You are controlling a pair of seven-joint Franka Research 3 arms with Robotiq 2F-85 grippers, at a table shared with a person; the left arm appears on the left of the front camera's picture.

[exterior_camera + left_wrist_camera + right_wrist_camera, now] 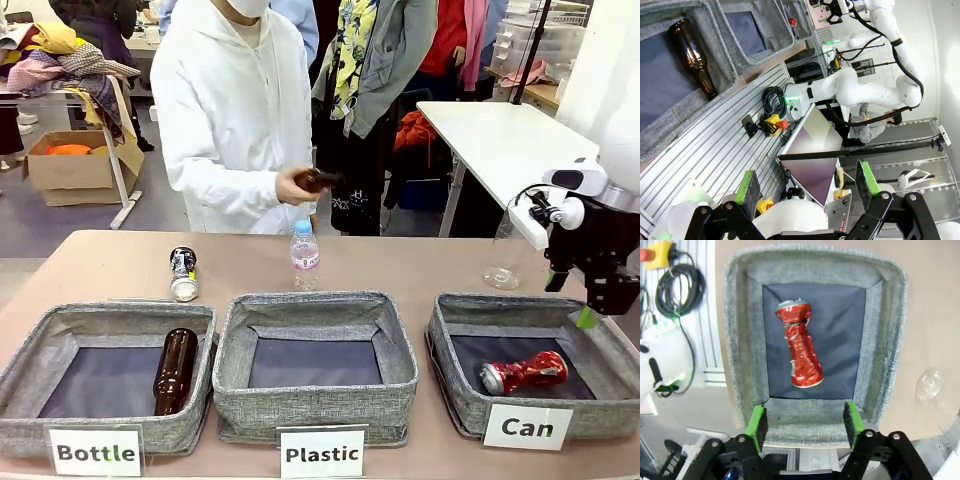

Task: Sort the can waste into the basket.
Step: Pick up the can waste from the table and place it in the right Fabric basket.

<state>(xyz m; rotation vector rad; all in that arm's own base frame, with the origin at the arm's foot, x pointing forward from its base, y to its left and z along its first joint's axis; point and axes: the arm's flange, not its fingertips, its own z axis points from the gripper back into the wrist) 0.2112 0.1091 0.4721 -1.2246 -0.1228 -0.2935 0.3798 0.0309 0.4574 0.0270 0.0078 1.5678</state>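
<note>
The crushed red can (523, 373) (799, 351) lies on the dark lining of the grey basket (455, 335) (885, 315) carded "Can". My right gripper (590, 312) (805, 424) hangs open above that basket's right rear part, apart from the can, with nothing between its green pads. The black can (183, 273) stands on the table behind the "Bottle" bin. My left gripper (807, 184) is open and empty, held off the table's near side and looking along its underframe.
A brown bottle (175, 370) (692, 55) lies in the "Bottle" bin (30, 350). The "Plastic" bin (235, 345) stands in the middle, a clear plastic bottle (305, 255) upright behind it. Another clear bottle (503, 265) (930, 385) stands behind the Can basket. The person's hand holds a brown bottle (318, 181).
</note>
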